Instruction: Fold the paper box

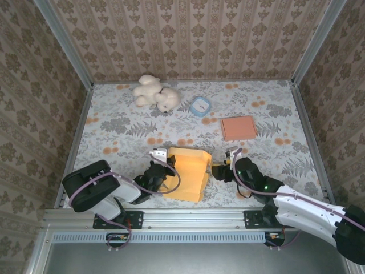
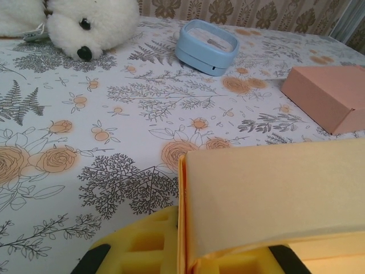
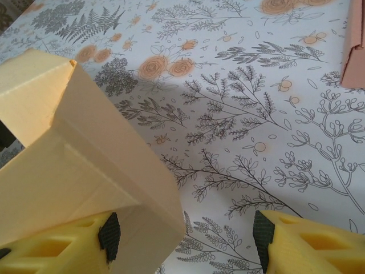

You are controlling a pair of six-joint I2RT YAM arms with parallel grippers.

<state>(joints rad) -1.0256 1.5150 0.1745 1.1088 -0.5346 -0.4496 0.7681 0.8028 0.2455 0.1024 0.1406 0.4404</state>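
1. My left gripper [image 1: 162, 162] was clenched on the left edge of the yellow paper box [image 1: 188, 171], which sat near-centre on the floral table [image 1: 114, 128].
2. My right gripper [image 3: 186, 238] stood released, jaws apart at the box's right corner.

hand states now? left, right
Left hand: closed on the box.
Right hand: open, box corner between, not gripped.

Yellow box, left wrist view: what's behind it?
Bare floral table, then a blue case, a plush toy and a pink box. The yellow box itself hides the table right behind it.
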